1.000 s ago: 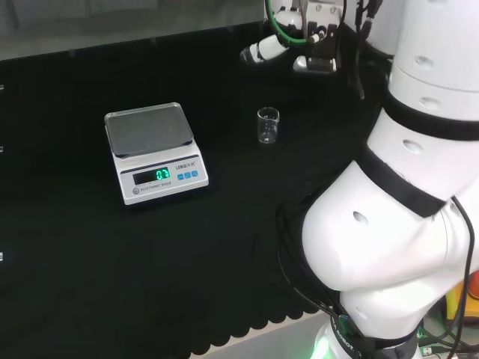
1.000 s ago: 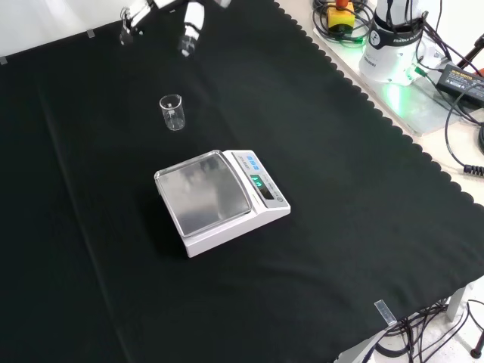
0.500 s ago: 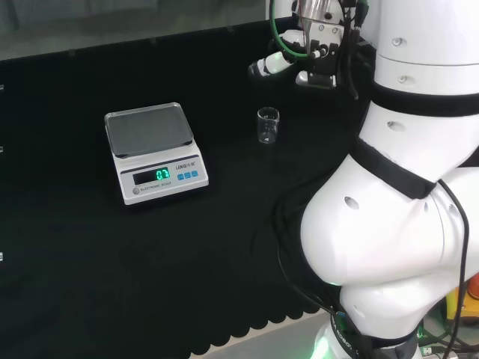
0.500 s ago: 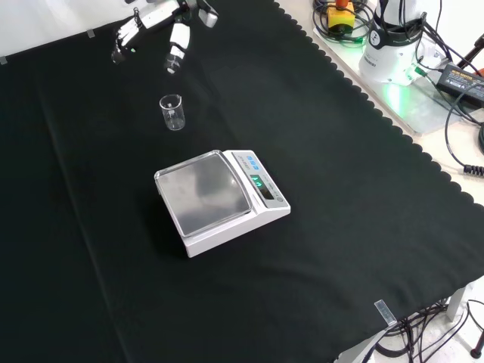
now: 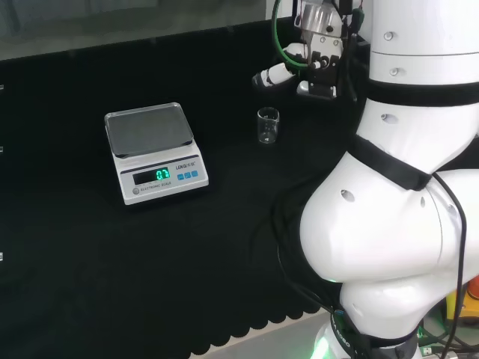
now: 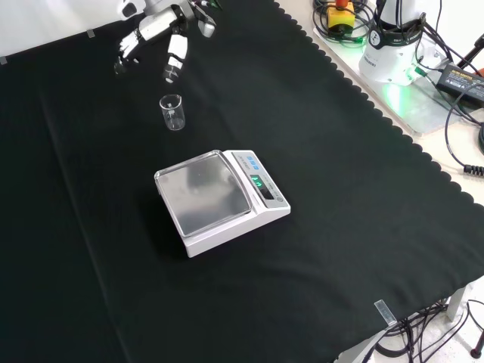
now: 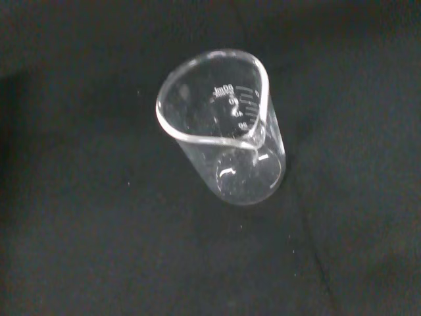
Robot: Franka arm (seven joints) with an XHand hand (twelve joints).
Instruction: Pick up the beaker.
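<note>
Front view: hand (image 6: 162,30) partly cropped

On the table (image 6: 340,189), the beaker (image 6: 172,112) stands upright by itself. In the front view, my hand (image 6: 162,38) hangs farther off than the beaker, above it and apart from it. The scale (image 6: 221,200) sits nearer the camera than the beaker and a little to its right, with a gap between them. In the head view, the scale (image 5: 155,152) lies to the left, the beaker (image 5: 268,125) to its right, and my hand (image 5: 288,73) just beyond the beaker.
</note>
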